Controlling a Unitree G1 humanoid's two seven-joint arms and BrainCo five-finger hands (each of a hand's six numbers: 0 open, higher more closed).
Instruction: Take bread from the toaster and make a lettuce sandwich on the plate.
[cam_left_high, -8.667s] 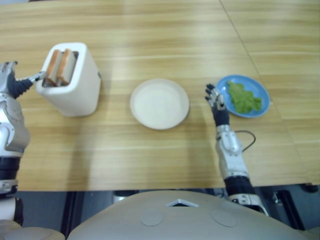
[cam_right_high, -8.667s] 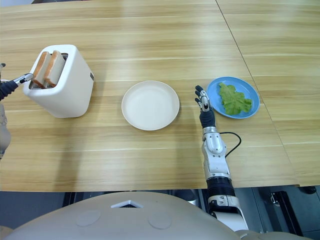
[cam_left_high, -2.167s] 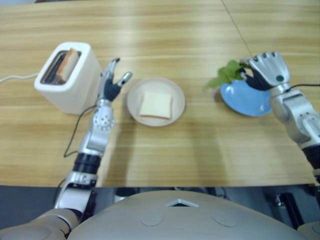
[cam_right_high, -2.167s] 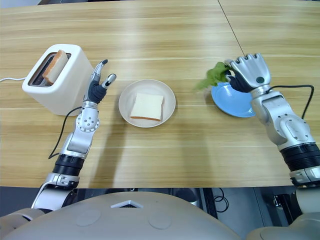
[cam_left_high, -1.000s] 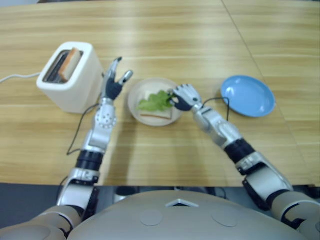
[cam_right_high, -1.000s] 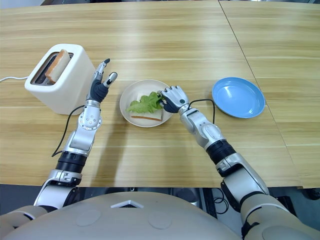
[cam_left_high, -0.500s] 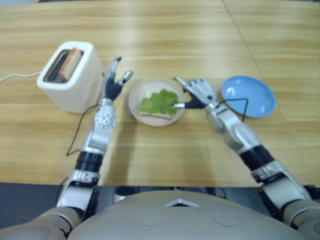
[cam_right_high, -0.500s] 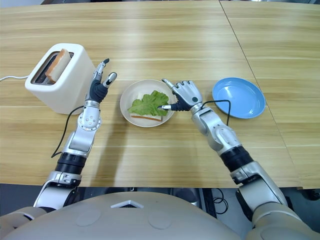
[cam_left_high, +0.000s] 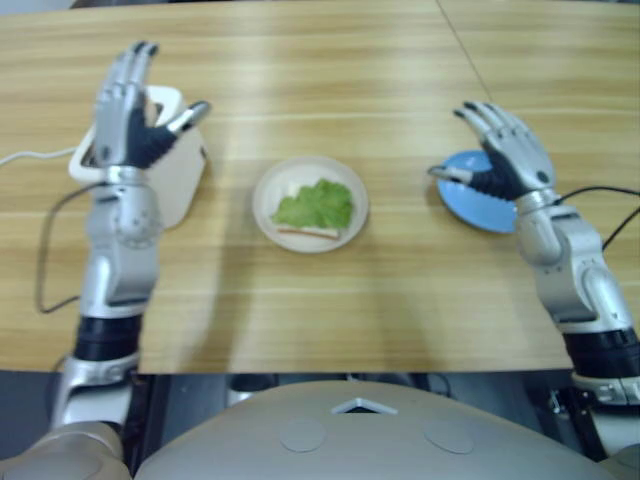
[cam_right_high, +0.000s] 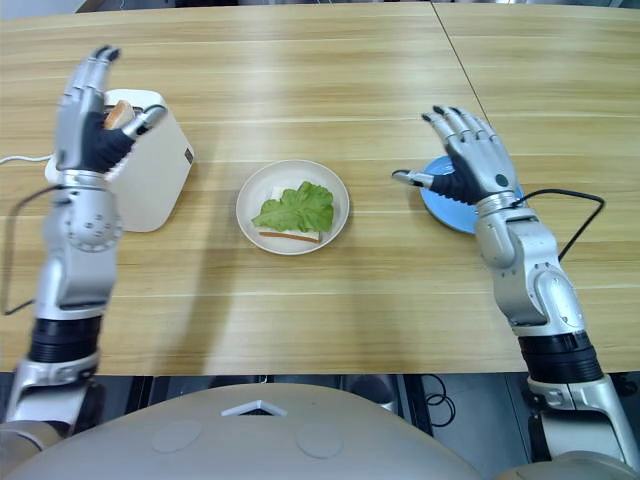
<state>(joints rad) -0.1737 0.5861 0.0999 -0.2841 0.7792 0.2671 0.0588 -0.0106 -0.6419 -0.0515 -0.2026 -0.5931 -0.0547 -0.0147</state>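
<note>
A cream plate (cam_right_high: 255, 194) in the table's middle holds a bread slice (cam_right_high: 292, 236) with a green lettuce leaf (cam_right_high: 296, 209) lying on it. The white toaster (cam_right_high: 160, 170) stands at the left with one slice (cam_right_high: 119, 112) sticking out of its slot. My left hand (cam_right_high: 92, 125) is raised over the toaster, fingers spread, holding nothing and partly hiding the slot. My right hand (cam_right_high: 467, 160) hovers open above the blue plate (cam_right_high: 447, 214), well to the right of the sandwich.
A white cord (cam_right_high: 22, 158) runs off the toaster to the left edge. A seam (cam_right_high: 470, 80) between two tabletops runs along the right side. Bare wood lies in front of and behind the cream plate.
My right hand has let go of the lettuce and drawn back right over the blue plate. My left hand has lifted from beside the plate to above the toaster.
</note>
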